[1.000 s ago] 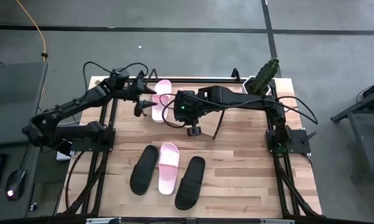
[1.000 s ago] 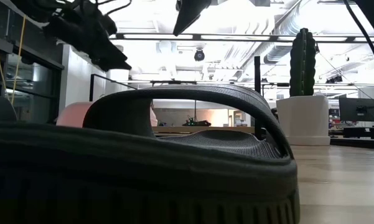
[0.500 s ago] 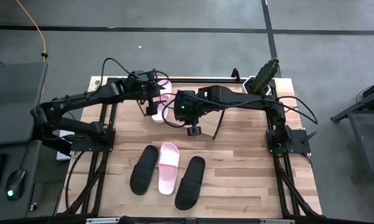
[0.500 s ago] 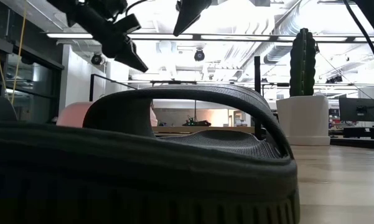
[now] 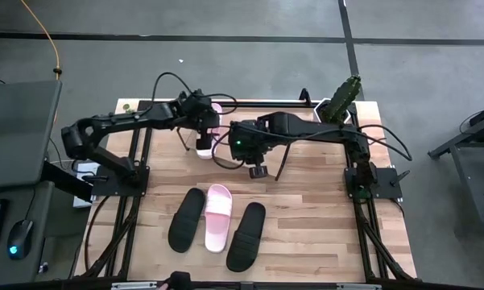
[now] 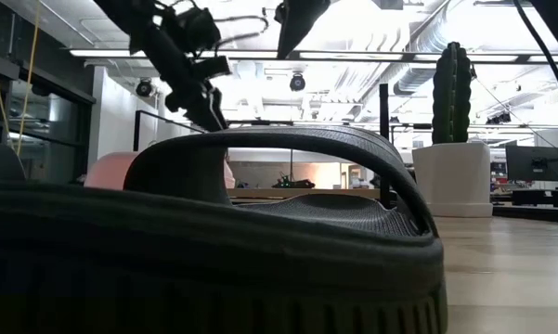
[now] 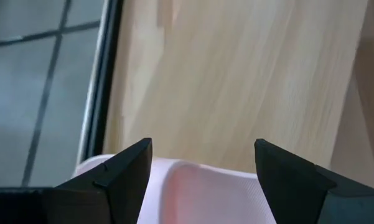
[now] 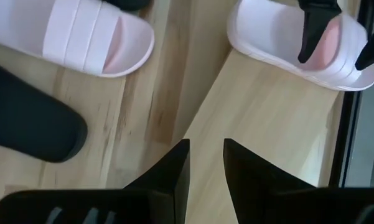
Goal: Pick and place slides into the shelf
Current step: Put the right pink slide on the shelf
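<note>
pink slide on shelf: pale pink flat slip-on slide [image 5: 208, 129] lies on the slanted light wooden shelf board in a black wire frame [image 5: 306, 105], at the desk's far edge, left of middle; the right wrist view shows it [image 8: 311, 46] resting on the board.
change: over the last second the left arm swung in from the left; the left gripper [image 5: 200, 133] now sits right over this slide.
left jaws: spread open, straddling the pink strap in its wrist view [image 7: 199, 193]; no grip.
meaning: looks like a release or nudge of slide one on the shelf; can't tell which.
right gripper [image 5: 256, 171]: has barely shifted, hangs over the desk's middle just near of the shelf; jaws nearly closed with a narrow gap, empty.
remaining slides: second pink slide [image 5: 217, 216] between two black slides [image 5: 186, 219] [image 5: 246, 234], side by side near the desk's near edge; all three not yet shelved.
progress: roughly one of four placed.
</note>
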Controlling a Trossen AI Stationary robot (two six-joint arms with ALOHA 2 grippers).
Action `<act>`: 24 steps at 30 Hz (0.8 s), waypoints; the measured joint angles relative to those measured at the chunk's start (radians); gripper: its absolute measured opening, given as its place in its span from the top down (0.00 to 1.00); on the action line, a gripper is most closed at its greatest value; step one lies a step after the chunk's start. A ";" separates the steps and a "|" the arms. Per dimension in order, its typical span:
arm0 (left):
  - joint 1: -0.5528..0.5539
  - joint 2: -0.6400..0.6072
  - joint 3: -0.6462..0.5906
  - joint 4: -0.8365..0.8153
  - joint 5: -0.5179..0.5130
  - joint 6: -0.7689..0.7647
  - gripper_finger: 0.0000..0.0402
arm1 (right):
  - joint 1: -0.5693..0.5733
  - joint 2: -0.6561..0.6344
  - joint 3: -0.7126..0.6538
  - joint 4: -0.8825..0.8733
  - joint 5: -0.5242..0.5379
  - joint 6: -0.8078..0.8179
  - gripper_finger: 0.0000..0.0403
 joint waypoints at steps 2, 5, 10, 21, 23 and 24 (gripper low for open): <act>0.000 0.022 0.000 -0.001 0.000 0.000 0.34 | 0.007 0.000 0.000 -0.010 0.000 0.000 0.78; 0.000 0.051 0.000 -0.001 0.011 -0.008 0.34 | 0.016 0.000 0.000 -0.014 0.000 0.000 0.78; 0.000 0.072 0.000 -0.004 0.044 -0.026 0.34 | 0.024 0.000 0.000 -0.018 0.000 0.000 0.78; 0.000 0.076 0.000 -0.065 0.152 -0.038 0.34 | 0.023 -0.002 0.000 -0.018 0.001 0.000 0.78; -0.001 0.076 0.000 -0.084 0.153 -0.039 0.34 | 0.023 -0.002 0.000 -0.018 0.001 0.000 0.78; -0.001 0.076 0.000 -0.088 0.154 -0.044 0.34 | 0.023 -0.002 0.000 -0.018 0.001 0.000 0.78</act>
